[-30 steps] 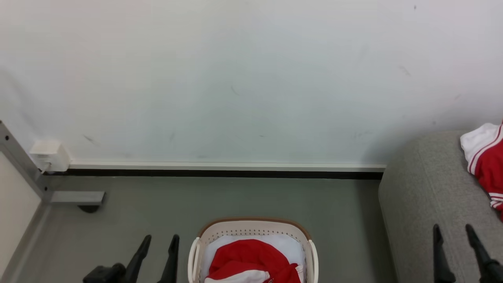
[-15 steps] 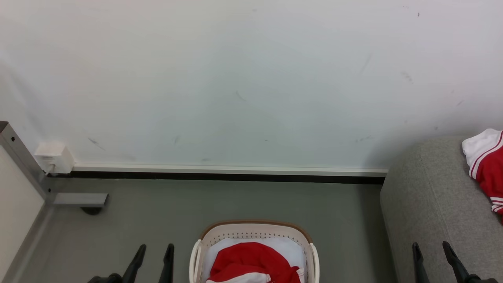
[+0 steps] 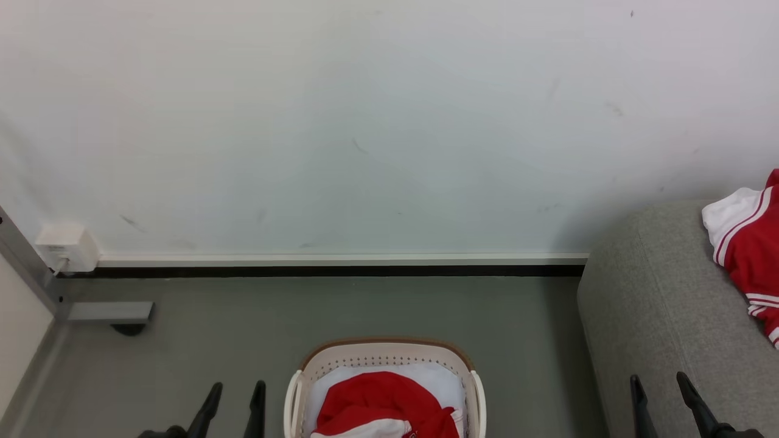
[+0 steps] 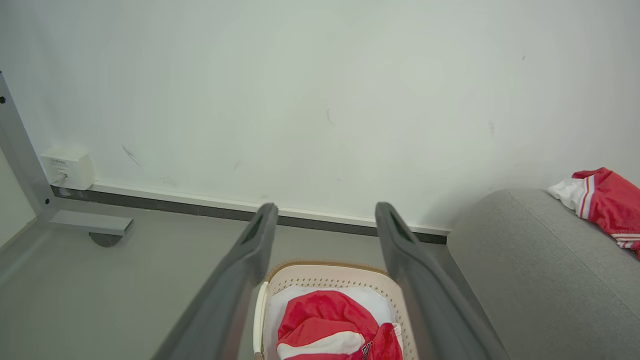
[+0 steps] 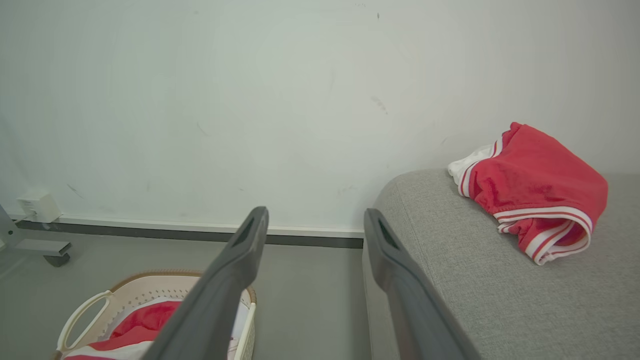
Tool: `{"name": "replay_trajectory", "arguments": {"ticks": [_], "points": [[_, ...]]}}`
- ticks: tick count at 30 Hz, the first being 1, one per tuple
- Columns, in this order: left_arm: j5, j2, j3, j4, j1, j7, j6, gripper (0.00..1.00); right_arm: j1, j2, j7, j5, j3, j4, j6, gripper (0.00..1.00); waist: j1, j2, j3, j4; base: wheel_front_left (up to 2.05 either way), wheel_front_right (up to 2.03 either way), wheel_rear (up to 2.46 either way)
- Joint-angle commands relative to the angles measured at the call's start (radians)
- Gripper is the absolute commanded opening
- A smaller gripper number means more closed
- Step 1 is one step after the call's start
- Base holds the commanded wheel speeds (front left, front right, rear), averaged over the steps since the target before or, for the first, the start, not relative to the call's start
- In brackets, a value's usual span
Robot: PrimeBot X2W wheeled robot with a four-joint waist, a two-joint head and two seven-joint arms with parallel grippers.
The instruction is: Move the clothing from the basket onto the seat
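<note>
**Both pairs of fingers empty; one garment across, a heap left in the basket**

Left fingers (image 4: 235, 295): spread wide, nothing between them. The left wrist view looks through their gap at the basket (image 3: 383, 348), so this arm seems lined up for the next pick. In the head view they hang low, to the left of the basket and clear of it.

Right fingers (image 5: 235, 280): also spread and empty, raised in front of the end of the seat (image 3: 645, 304).

Clothing in the basket (image 3: 377, 401): a red heap with a white stripe, lying on white cloth, with small dark lettering at its near edge. It sits bunched and domed below the top of the perforated wall, which offers a raised fold to pinch.

Clothing on the seat (image 5: 535, 185): a red piece with striped cuffs, crumpled near the wall and well apart from the right fingers.

The basket stands on the grey floor (image 3: 243, 316) near the seat's end, probably to keep the carry short.

Judgement: partway done. The next reach goes down into the heap. There is a risk of snagging the rim or lifting only one layer.
</note>
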Motion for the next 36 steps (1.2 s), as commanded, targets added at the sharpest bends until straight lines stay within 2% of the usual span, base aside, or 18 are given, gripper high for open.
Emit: {"name": "replay_trajectory", "arguments": {"ticks": [1,7,14,22,29,36], "points": [[0.017,0.001,-0.003,0.008,-0.010,0.000,-0.003,1.00,-0.004,-0.002,-0.003,0.000,0.005,-0.003,-0.002,1.00,0.0000,0.0000,0.007,-0.009,0.00,0.00,0.00],[0.027,0.020,-0.034,0.045,-0.035,0.000,-0.004,1.00,-0.020,-0.002,-0.003,-0.005,0.016,-0.012,-0.003,1.00,0.0000,0.0000,0.029,-0.051,0.00,0.00,0.00],[0.042,0.066,-0.123,0.158,-0.110,0.002,-0.003,1.00,-0.042,-0.002,-0.003,-0.005,0.035,-0.030,-0.003,1.00,0.0000,0.0000,0.086,-0.122,0.00,0.00,0.00],[0.059,0.123,-0.225,0.318,-0.254,0.082,-0.003,1.00,-0.091,-0.002,-0.003,0.022,0.053,-0.061,-0.002,1.00,0.0000,0.0000,0.185,-0.201,0.00,0.00,0.00],[0.045,0.196,-0.348,0.477,-0.407,0.187,-0.003,1.00,-0.149,-0.001,-0.003,0.067,0.081,-0.100,-0.002,1.00,0.0000,0.0000,0.322,-0.278,0.00,0.00,0.00],[0.014,0.247,-0.449,0.577,-0.505,0.228,-0.003,1.00,-0.200,-0.001,-0.003,0.094,0.091,-0.126,-0.002,1.00,0.0000,0.0000,0.431,-0.319,0.00,0.00,0.00]]}}
